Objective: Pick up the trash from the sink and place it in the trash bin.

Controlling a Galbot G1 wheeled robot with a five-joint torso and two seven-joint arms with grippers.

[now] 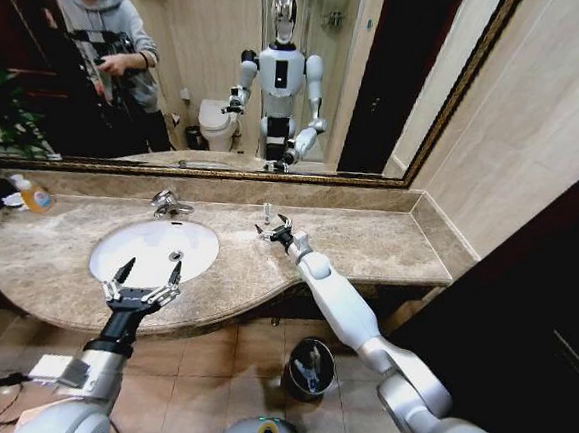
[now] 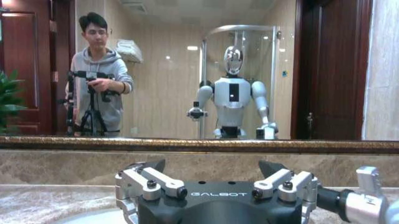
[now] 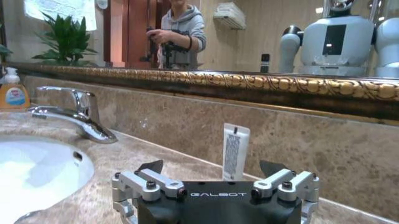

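You can read "GALBOT" in white letters on the left gripper (image 2: 212,169); the same word stands on the right gripper (image 3: 212,169); the white tube's (image 3: 236,151) print is unreadable.

Bare worktop (image 1: 387,246) lies open right of the white tube (image 3: 236,151); the backsplash (image 3: 299,140) blocks just behind it; the tap (image 1: 168,204) stands well left.

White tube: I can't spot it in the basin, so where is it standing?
The white tube stands upright on the marble surround by the back wall, right of the tap, just ahead of the right gripper.
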